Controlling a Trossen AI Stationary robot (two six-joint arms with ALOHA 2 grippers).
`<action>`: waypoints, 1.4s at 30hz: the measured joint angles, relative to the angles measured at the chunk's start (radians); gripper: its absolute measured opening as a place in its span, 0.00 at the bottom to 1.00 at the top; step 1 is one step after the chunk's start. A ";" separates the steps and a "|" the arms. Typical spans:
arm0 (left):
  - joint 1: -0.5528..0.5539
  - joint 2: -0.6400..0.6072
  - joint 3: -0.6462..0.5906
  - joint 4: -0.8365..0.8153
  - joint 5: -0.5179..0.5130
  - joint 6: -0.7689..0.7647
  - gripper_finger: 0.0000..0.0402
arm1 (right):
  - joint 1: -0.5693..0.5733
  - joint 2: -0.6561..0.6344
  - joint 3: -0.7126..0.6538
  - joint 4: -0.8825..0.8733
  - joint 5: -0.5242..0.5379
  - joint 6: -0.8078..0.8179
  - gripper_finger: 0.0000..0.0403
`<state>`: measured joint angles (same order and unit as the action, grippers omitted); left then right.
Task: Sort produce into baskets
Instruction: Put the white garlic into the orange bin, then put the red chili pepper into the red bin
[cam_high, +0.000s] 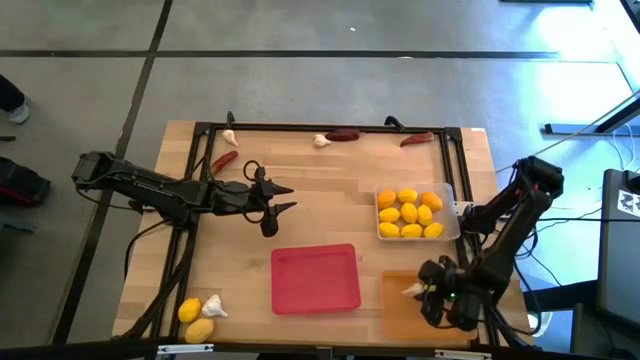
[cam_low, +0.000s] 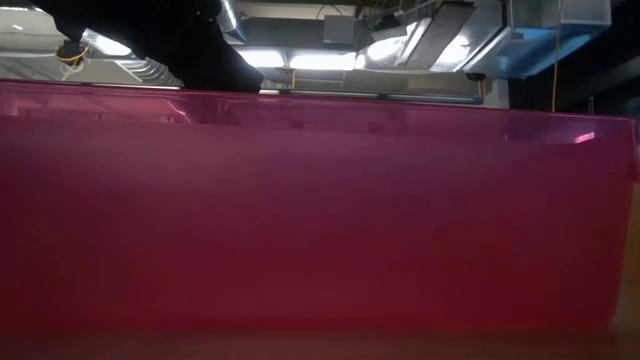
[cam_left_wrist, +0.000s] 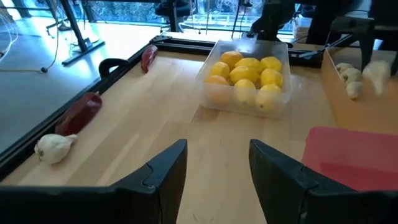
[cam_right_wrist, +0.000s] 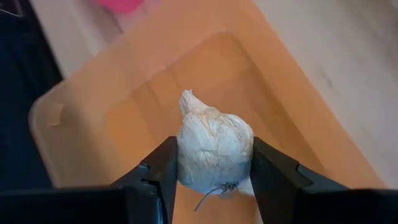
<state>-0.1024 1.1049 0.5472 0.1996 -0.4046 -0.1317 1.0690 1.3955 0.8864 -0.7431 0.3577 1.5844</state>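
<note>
Over the orange tray (cam_right_wrist: 124, 118) at the tabletop's near right, the right end effector (cam_right_wrist: 214, 177) is gripping a garlic bulb (cam_right_wrist: 214, 152); delivery is underway, and releasing likely comes next. At mid-left, the left end effector (cam_left_wrist: 214, 168) is hovering half open, empty.

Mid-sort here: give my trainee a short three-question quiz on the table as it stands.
1. True or false: the right gripper holds a garlic bulb over the orange tray.
2. Which tray holds lemons? A red tray B clear tray C orange
3. Fill in: the left gripper's jaws are ___ and hold nothing.

Key: 1 true; 2 B; 3 open
</note>
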 joint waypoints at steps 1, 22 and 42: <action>0.000 0.000 0.000 0.000 0.000 -0.007 0.42 | -0.005 0.011 0.000 0.001 0.000 -0.017 0.39; 0.000 0.000 0.000 -0.001 0.000 -0.017 0.42 | -0.054 0.165 0.000 -0.027 -0.096 -0.071 0.51; -0.002 0.000 0.000 -0.006 0.000 -0.027 0.42 | -0.237 0.036 0.257 -0.315 0.008 -0.415 0.73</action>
<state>-0.1040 1.1047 0.5472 0.1940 -0.4046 -0.1587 0.8316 1.4312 1.1436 -1.0584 0.3661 1.1698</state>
